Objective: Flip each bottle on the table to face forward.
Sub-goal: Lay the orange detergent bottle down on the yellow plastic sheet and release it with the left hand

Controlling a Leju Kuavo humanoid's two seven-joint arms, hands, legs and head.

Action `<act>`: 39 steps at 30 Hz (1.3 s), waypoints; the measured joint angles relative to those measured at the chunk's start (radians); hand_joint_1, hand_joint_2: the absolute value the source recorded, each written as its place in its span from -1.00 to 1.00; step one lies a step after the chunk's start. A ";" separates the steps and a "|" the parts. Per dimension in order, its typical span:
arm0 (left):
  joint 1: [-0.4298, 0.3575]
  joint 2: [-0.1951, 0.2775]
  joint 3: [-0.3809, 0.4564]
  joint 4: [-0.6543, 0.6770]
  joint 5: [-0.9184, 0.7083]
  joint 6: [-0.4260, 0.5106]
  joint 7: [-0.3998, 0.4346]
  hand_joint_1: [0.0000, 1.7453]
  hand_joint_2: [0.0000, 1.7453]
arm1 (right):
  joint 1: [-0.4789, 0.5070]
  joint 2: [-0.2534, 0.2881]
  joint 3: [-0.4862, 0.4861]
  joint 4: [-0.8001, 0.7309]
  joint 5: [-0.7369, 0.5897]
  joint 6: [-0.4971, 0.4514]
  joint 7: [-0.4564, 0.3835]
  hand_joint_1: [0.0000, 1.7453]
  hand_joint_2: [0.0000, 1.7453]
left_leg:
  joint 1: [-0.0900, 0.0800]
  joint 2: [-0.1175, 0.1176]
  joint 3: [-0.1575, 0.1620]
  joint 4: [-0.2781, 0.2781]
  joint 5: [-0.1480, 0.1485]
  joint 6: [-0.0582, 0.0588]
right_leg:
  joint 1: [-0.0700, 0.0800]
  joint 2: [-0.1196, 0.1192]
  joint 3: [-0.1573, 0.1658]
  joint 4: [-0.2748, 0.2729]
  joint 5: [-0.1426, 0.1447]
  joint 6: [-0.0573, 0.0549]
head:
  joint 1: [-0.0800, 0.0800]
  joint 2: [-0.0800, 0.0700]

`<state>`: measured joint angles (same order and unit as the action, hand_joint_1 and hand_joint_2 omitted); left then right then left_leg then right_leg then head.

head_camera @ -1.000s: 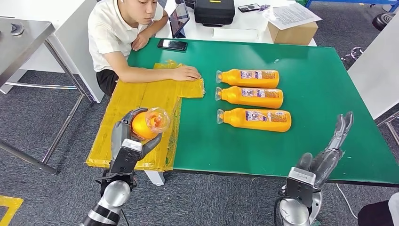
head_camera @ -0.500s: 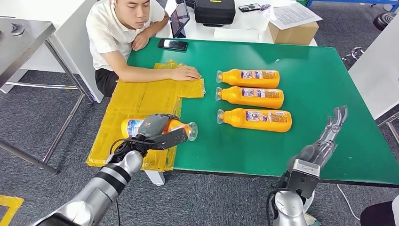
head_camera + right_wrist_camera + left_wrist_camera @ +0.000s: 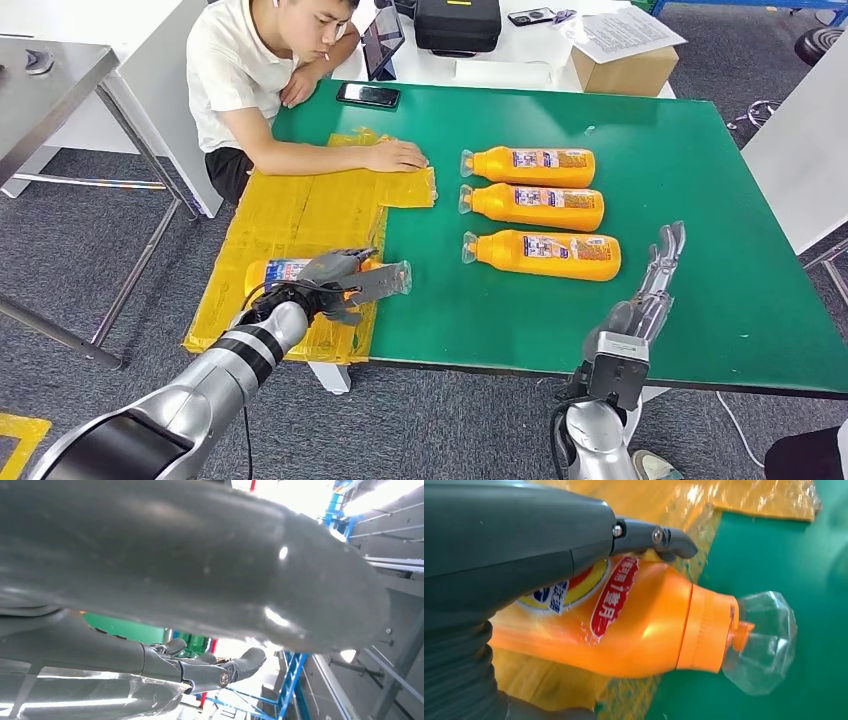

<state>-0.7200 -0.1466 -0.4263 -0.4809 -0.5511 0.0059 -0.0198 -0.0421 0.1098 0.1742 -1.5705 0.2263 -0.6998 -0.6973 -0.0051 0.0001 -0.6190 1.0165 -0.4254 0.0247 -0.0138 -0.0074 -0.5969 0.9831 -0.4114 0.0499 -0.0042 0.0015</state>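
Lying on its side at about eight o'clock on the table [image 3: 700, 330], an orange bottle [image 3: 275, 271] rests on the yellow plastic sheet [image 3: 300, 210], its clear cap [image 3: 398, 277] pointing toward three o'clock and just over the sheet's edge onto the green top. The left hand [image 3: 335, 275] is over the bottle's body, fingers opened, letting go of it; the left wrist view shows a dark fingertip [image 3: 674, 542] at the shoulder above the red and blue label [image 3: 614, 595], with the label turned up toward the camera. At eleven o'clock a person [image 3: 250, 70] sits with a hand [image 3: 395, 155] flat on the sheet.

Near the centre, three more orange bottles lie side by side, caps toward nine o'clock: the far bottle [image 3: 530, 165], the middle bottle [image 3: 535, 206] and the near bottle [image 3: 545, 254], all with labels facing up. At four o'clock the right hand [image 3: 655, 275] is raised above the table edge, holding nothing, fingers straight and close together; from the blurred right wrist view its fingertips [image 3: 247, 659] look slightly bent, though I cannot be sure.
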 joint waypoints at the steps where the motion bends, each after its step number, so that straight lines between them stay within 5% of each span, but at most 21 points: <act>1: -0.003 -0.002 0.010 0.006 0.027 -0.021 -0.002 -1.00 1.00 | -0.001 -0.002 0.003 0.004 -0.005 0.001 0.000 -1.00 -1.00 | 0.000 0.000 0.000 0.000 0.000 0.000 | 0.000 0.000 0.000 0.000 0.000 0.000 | 0.000 0.000; 6: -0.023 -0.004 0.070 0.031 0.138 -0.128 -0.018 -1.00 1.00 | -0.016 -0.008 0.025 0.031 -0.026 0.010 0.000 -1.00 -1.00 | 0.000 -0.001 0.001 0.000 0.000 0.000 | 0.000 -0.001 0.002 0.000 0.000 0.000 | 0.000 0.000; 10: -0.024 -0.006 0.082 0.041 0.145 -0.123 -0.042 -1.00 1.00 | -0.027 -0.015 0.046 0.050 -0.029 0.007 0.000 -1.00 -1.00 | 0.000 -0.002 0.002 0.000 0.000 0.000 | 0.000 -0.001 0.002 0.000 0.000 0.000 | 0.000 0.000; 15: 0.013 -0.030 0.101 0.013 0.213 -0.074 -0.196 -1.00 1.00 | -0.028 -0.022 0.052 0.060 -0.027 0.006 0.000 -1.00 -1.00 | 0.000 -0.002 0.002 0.000 0.000 0.000 | 0.000 -0.002 0.002 0.000 0.000 0.000 | 0.000 0.000; 18: 0.070 -0.055 0.107 -0.085 0.302 -0.065 -0.276 -1.00 1.00 | -0.021 -0.026 0.052 0.060 -0.018 0.006 0.000 -1.00 -1.00 | -0.001 -0.002 0.001 0.000 0.000 0.000 | 0.000 -0.001 0.002 0.000 0.000 0.000 | 0.000 0.000; 26: 0.142 -0.074 0.107 -0.252 0.379 -0.082 -0.294 -1.00 1.00 | -0.010 -0.031 0.052 0.060 -0.006 0.006 0.000 -1.00 -1.00 | 0.000 -0.002 0.000 0.000 0.000 0.000 | 0.000 -0.001 0.000 -0.001 0.000 0.000 | 0.000 0.000; 33: 0.272 -0.092 0.105 -0.507 0.849 -0.178 -0.263 -1.00 1.00 | 0.009 -0.031 0.049 0.056 0.035 0.005 -0.001 -1.00 -1.00 | 0.000 -0.002 0.000 0.000 -0.001 0.000 | 0.000 -0.001 0.000 -0.001 0.000 0.000 | 0.000 0.000; 39: 0.381 -0.084 0.051 -0.706 0.937 -0.027 -0.313 -1.00 1.00 | 0.015 -0.045 0.039 0.109 0.210 0.030 0.038 -1.00 -1.00 | -0.001 -0.002 -0.001 0.000 -0.002 0.000 | 0.000 -0.001 0.000 -0.001 -0.001 0.000 | 0.000 0.000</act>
<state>-0.3393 -0.2306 -0.3756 -1.1868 0.3856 -0.0216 -0.3327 -0.0275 0.0645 0.2136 -1.4614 0.4365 -0.6702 -0.6590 -0.0057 -0.0021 -0.6196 1.0165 -0.4272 0.0251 -0.0141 -0.0087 -0.5968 0.9821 -0.4124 0.0502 -0.0046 0.0015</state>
